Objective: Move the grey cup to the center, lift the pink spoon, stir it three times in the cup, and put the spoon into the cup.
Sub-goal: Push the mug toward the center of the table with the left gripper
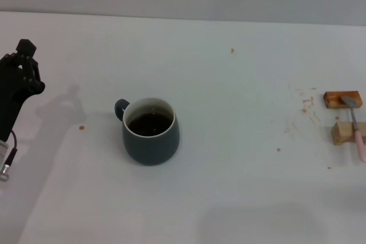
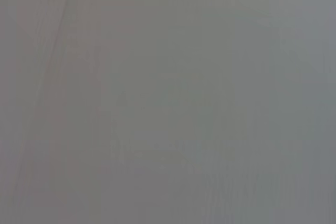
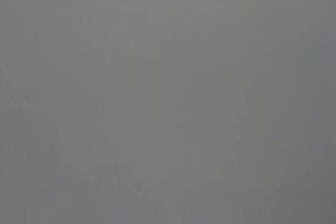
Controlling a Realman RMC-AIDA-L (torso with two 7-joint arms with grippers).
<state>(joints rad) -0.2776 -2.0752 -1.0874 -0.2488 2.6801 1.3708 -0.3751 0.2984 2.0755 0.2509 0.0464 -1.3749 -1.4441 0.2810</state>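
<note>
**Grey cup stands left of centre; pink spoon rests on blocks at the far right**

Nearest the head camera is a bare stretch of the white table (image 1: 229, 198), running out to a pale wall behind.

Left gripper (image 1: 24, 61) is raised at the table's left edge, a black, jointed shape on the end of its arm, with a grey shadow falling on the surface beside it. Whether its fingers are apart or together I cannot tell from this angle. It holds nothing that can be seen and is well apart from the cup. Both wrist views show only a flat grey field with nothing to make out. The right arm does not show in any view.

Outward from that gripper, the grey cup (image 1: 150, 131) stands upright on the table, left of the middle. Its small loop handle points toward the left gripper's side and away from the camera. Dark brown liquid fills it below a pale inner rim.

Well apart from the cup, at the table's right edge, sit two small wooden blocks: the farther block (image 1: 342, 99) is darker and orange-brown, the nearer block (image 1: 346, 132) is pale. The pink spoon (image 1: 355, 128) lies across them, its grey metal bowl on the farther block and its pink handle crossing the nearer block, pointing toward the camera.

Small orange-brown specks (image 1: 306, 104) dot the table left of the blocks.
</note>
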